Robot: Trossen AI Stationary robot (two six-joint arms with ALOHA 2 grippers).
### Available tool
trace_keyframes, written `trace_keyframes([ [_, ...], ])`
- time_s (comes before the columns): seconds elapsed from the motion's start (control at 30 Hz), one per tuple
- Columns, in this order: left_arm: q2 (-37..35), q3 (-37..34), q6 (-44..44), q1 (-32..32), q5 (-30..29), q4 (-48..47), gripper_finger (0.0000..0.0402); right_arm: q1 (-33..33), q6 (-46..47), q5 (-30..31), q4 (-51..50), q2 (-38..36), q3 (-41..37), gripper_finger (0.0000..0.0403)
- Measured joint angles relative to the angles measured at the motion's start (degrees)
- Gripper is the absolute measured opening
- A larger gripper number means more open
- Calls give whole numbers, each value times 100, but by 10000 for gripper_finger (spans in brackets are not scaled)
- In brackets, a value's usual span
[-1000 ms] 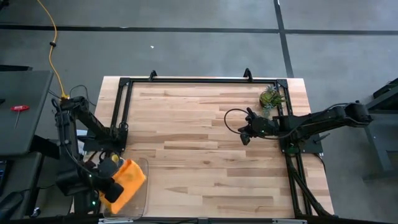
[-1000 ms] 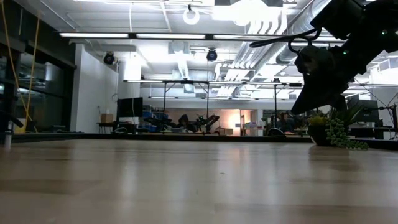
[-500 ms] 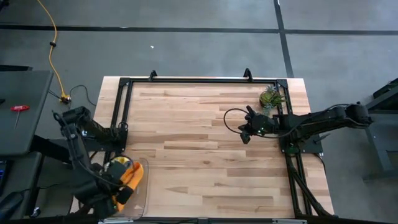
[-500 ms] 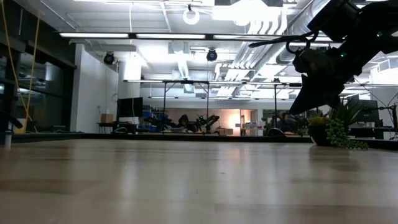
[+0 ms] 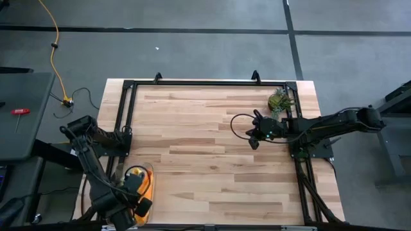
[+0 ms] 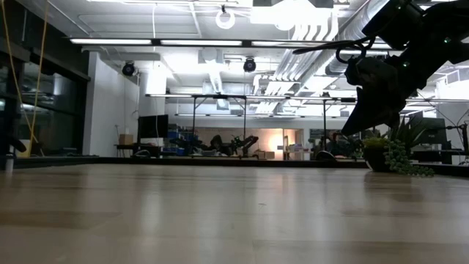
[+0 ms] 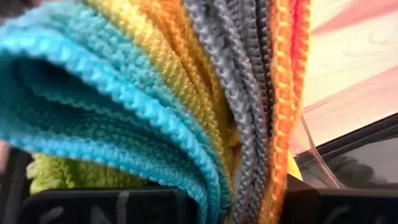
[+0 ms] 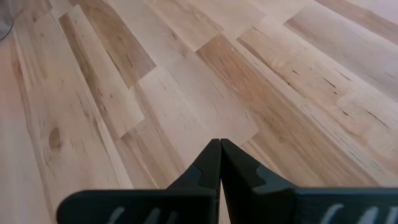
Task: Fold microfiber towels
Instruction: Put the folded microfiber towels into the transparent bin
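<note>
My left gripper (image 5: 136,191) is at the table's near left corner, over the clear plastic tray (image 5: 151,169), and is shut on a stack of microfiber towels (image 5: 148,186). From above the orange towel shows, with some yellow at its far end. The left wrist view shows the teal (image 7: 93,81), yellow (image 7: 168,68), grey (image 7: 233,81), orange (image 7: 283,106) and lime green (image 7: 62,177) towels edge-on and pressed together. My right gripper (image 5: 252,136) is shut and empty, and it hovers above the bare wood at the right (image 8: 219,146). My left gripper holds the towel stack between its two fingers (image 7: 93,208), with several layers of rounded folds (image 7: 211,174) packed in the gap. The stack stands on edge in the hold, over the tray. I cannot tell whether it rests on the tray.
The tray's clear wall (image 7: 318,158) is close beside the stack. A small spiky green plant (image 5: 279,100) stands at the far right, just behind my right gripper. A black frame (image 5: 192,83) runs along the far, left and right sides. Bare wood fills the middle.
My left gripper has gone toward the table's near edge with the towel stack and has turned. The orange towel showed broad and flat from above a second ago. Now it shows as a narrow strip, standing on edge over the tray.
</note>
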Motion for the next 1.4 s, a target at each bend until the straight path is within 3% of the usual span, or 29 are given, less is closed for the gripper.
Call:
trace_keyframes([
  [0.2,201,-86,-624,-115,-54,118,45,0,-44,0,0,0,0,0],
  [0.5,543,-96,-610,-173,-208,211,45,0,66,-2,0,0,0,0],
  [0.83,567,-966,-708,-270,249,985,45,0,247,-42,0,0,0,0],
  [1.17,567,-1118,-813,-320,490,836,45,2,384,-44,2,0,0,0],
  [1.4,567,-1133,-674,-261,178,1081,45,2,386,-43,1,0,0,0],
])
